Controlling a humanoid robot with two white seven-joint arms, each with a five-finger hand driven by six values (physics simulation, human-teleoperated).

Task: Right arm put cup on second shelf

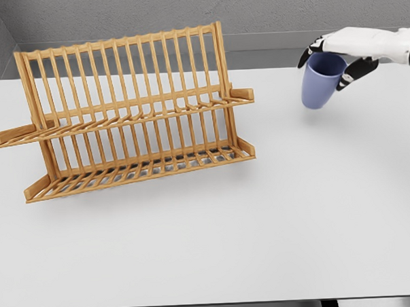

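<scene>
Currently my right hand [337, 56] fingers [354, 71] are clamped on the cup's [320, 82] rim, the cup apparently off the table [296, 211]. Next: carry it left to the rack's [128, 116] upper shelf.

Simulated kitchen-style test bench: plain white table [209, 248], grey walls [185, 11], wooden dish rack [132, 116] well left of the right hand [343, 52].

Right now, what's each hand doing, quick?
Right hand: fingers closed on the blue-purple plastic cup, held above the white table.
Left hand: not in view.
</scene>
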